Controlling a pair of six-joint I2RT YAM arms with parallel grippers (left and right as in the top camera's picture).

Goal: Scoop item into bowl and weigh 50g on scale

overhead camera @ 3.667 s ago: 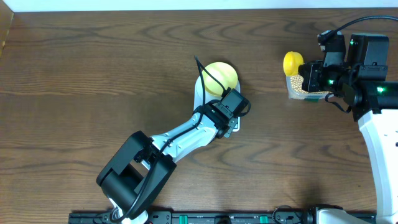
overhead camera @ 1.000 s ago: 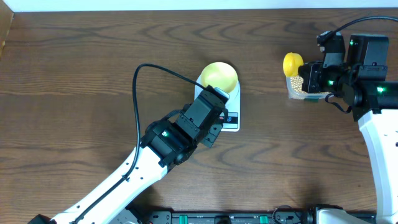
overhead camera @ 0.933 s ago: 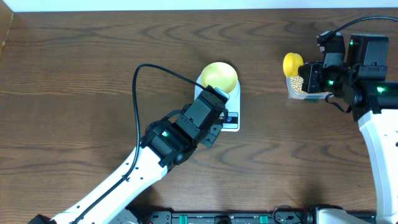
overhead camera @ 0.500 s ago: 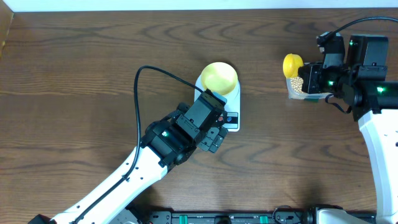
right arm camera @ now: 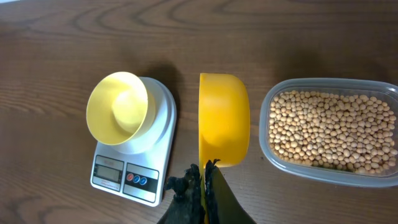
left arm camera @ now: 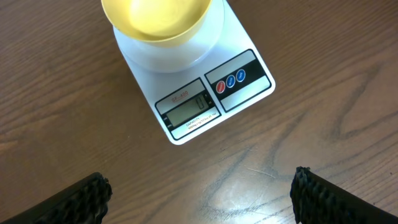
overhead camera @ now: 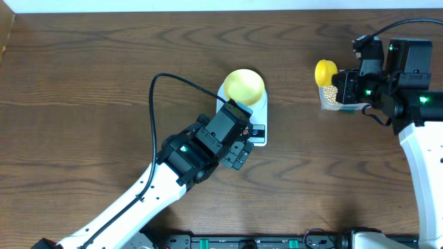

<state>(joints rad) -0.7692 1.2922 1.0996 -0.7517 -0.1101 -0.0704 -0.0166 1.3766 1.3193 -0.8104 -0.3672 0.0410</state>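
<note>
The pale-yellow bowl (overhead camera: 243,86) stands on the white scale (overhead camera: 259,109) and looks empty in the right wrist view, bowl (right arm camera: 117,107) on scale (right arm camera: 134,168). My left gripper (overhead camera: 225,138) hovers open over the scale's front-left corner. In its wrist view the fingers (left arm camera: 74,199) stand wide apart over bare wood, with the scale (left arm camera: 214,87) and bowl (left arm camera: 155,18) ahead. My right gripper (right arm camera: 204,186) is shut on the handle of a yellow scoop (right arm camera: 224,121), held between the scale and a clear tub (right arm camera: 385,99) of tan beans (right arm camera: 329,127).
In the overhead view the scoop (overhead camera: 325,70) hangs at the left end of the tub (overhead camera: 338,97), far right of the scale. The scale's display (left arm camera: 189,112) and round buttons (left arm camera: 230,79) face my left gripper. A black cable (overhead camera: 176,79) loops over the left arm.
My left gripper's jaws have swung from shut to wide open beside the scale's front. The right arm, scoop, bowl and tub have not moved.
</note>
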